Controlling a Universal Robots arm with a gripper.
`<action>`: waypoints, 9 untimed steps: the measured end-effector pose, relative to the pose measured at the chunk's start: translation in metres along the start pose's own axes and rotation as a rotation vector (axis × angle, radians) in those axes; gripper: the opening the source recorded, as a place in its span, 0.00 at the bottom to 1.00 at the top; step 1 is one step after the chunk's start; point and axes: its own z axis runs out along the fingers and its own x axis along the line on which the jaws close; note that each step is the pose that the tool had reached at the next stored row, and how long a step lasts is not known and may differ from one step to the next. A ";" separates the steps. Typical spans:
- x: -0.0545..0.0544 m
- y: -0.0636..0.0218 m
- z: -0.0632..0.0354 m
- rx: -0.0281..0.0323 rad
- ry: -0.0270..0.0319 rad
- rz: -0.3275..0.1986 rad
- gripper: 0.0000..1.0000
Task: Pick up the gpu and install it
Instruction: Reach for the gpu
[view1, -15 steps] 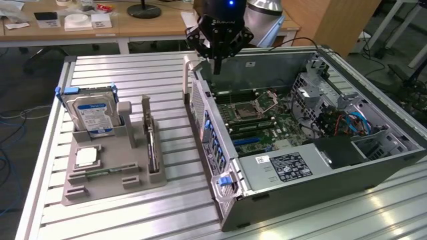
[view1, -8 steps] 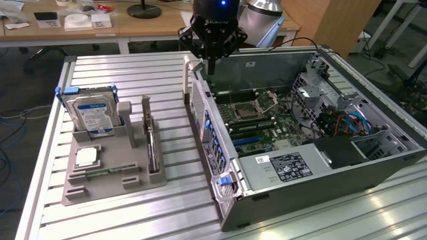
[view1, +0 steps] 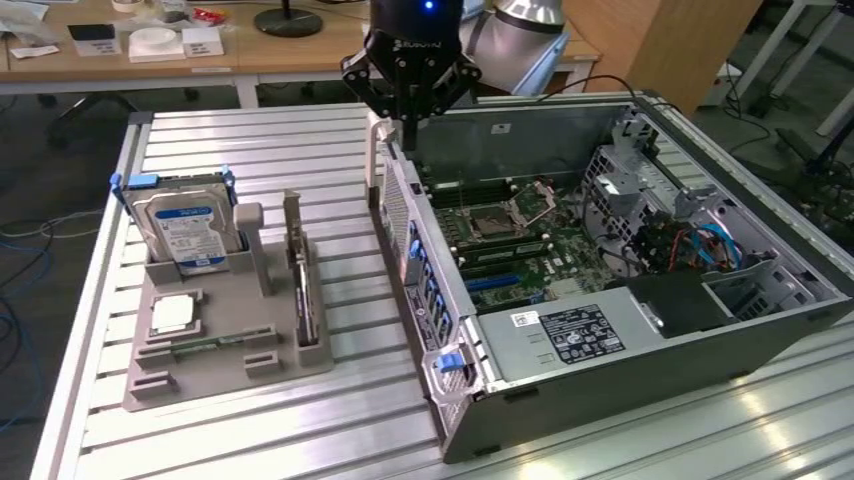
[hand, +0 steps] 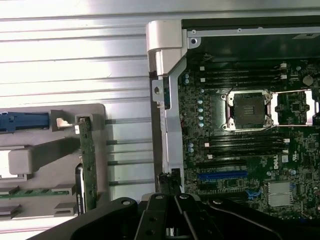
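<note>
The gpu (view1: 306, 292) is a thin dark card standing on its edge in a slot of the grey holder (view1: 200, 375), to the exterior view's left of the open computer case (view1: 627, 372). In the wrist view the gpu (hand: 88, 160) shows as a narrow green edge in the holder (hand: 35, 155). My gripper (view1: 407, 130) hangs above the case's back left corner, well away from the card. Its fingers are shut with nothing between them. In the wrist view my gripper (hand: 169, 196) sits over the case's side wall, beside the motherboard (hand: 240, 150).
A silver hard drive (view1: 187, 225) with a blue-white label stands at the holder's back, and a small square chip (view1: 174, 315) lies in front of it. The motherboard (view1: 514, 240) lies exposed in the case, with a power supply (view1: 574, 335) at the front. A desk stands behind the table.
</note>
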 end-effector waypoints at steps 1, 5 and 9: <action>0.002 -0.0001 0.0000 0.0000 0.0000 0.000 0.11; 0.009 -0.0007 -0.0002 0.0000 0.0000 0.000 0.11; 0.016 -0.0012 -0.0004 0.0000 0.0000 0.000 0.11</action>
